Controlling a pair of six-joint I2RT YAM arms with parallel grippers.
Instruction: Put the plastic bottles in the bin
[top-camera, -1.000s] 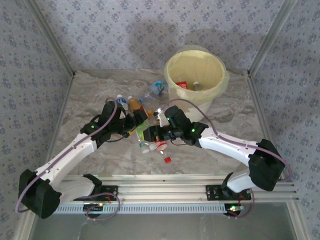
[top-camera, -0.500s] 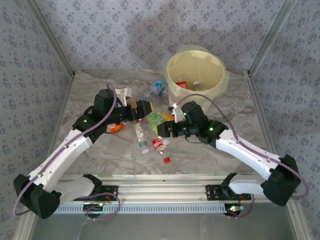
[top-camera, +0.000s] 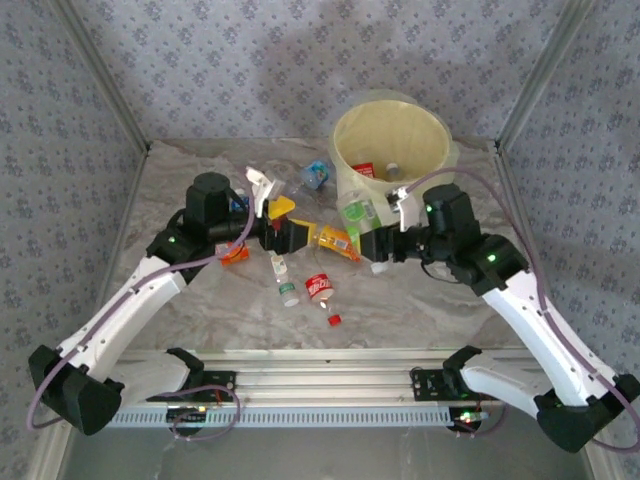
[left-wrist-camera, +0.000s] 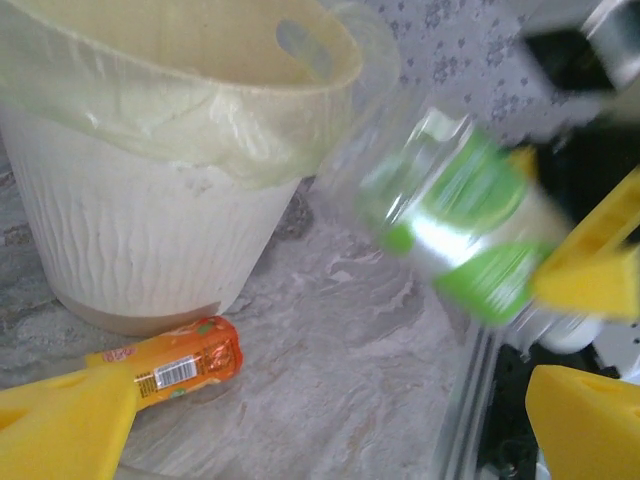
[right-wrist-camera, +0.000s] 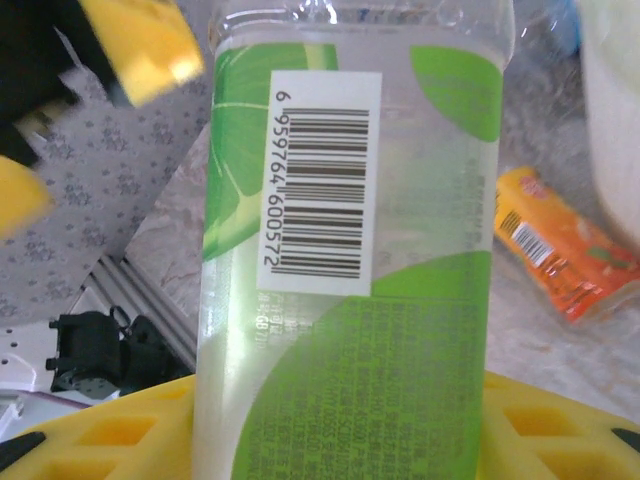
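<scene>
We find the bin (top-camera: 410, 130) open from above, two bottles (top-camera: 366, 171) lying low inside. Its near-left side is crowded. The right gripper (top-camera: 368, 238), clamped on a green-labelled bottle (right-wrist-camera: 350, 250), sits just beside the wall. The left gripper (top-camera: 290, 222) faces it with fingers spread, and an orange bottle (top-camera: 338, 241) lies between them. A red-labelled bottle (top-camera: 320, 288) and a small clear bottle (top-camera: 283, 278) lie mid-table (top-camera: 180, 190), whose far-left corner is bare.

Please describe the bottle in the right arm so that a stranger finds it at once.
Find the big white bin with the yellow-green liner. Just before its left wall, the right arm's yellow fingers clamp a clear bottle. Unlike the orange-labelled bottle and red-labelled bottle lying nearby, it is held up and has a lime-green label with a white barcode.
</scene>
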